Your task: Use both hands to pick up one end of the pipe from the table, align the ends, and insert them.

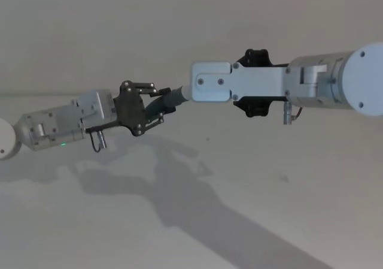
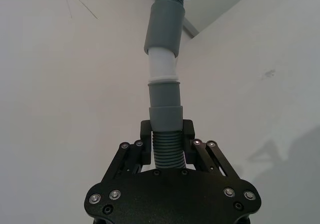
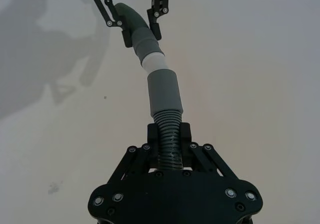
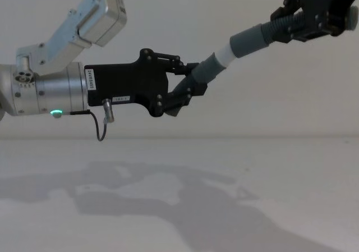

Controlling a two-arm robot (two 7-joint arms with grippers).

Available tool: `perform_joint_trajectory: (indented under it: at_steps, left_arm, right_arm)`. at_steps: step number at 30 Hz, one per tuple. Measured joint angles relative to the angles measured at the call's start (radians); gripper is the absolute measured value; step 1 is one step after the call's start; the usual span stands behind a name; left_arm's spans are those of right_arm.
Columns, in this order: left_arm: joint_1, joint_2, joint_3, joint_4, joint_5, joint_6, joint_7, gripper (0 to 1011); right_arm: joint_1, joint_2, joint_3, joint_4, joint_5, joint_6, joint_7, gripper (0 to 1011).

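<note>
Pipe pieces both held aloft above the table (image 4: pixel 269 207). Left gripper (image 4: pixel 188 89) clamps the white-tipped piece (image 4: pixel 208 68); right gripper (image 3: pixel 170 143) clamps the ribbed socket piece (image 3: pixel 165 92). Ends aligned, white tip (image 2: pixel 162 64) partly entered; a band remains exposed, so seating looks unfinished.

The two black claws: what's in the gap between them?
The joined pipe, held above the table between the left gripper and right gripper; the chest view shows its white tip partly inside the grey socket.
</note>
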Motion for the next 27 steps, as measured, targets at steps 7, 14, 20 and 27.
perform_joint_trajectory:
  at_steps: [7,14,20,27]
  left_arm:
    - [0.0,0.0,0.0,0.0,0.0,0.0,0.0,327]
    - [0.0,0.001,0.0,0.0,0.0,0.0,0.0,325]
    - [0.0,0.001,0.0,0.0,0.0,0.0,0.0,325]
    - [0.0,0.001,0.0,0.0,0.0,0.0,0.0,327]
  right_arm:
    - [0.013,-0.002,-0.007,0.001,-0.005,0.008,0.012,223]
    - [0.022,-0.003,-0.017,0.003,-0.006,0.021,0.031,223]
    - [0.027,-0.002,-0.023,0.004,-0.006,0.027,0.039,223]
    - [0.03,-0.002,-0.026,0.004,-0.005,0.031,0.046,223]
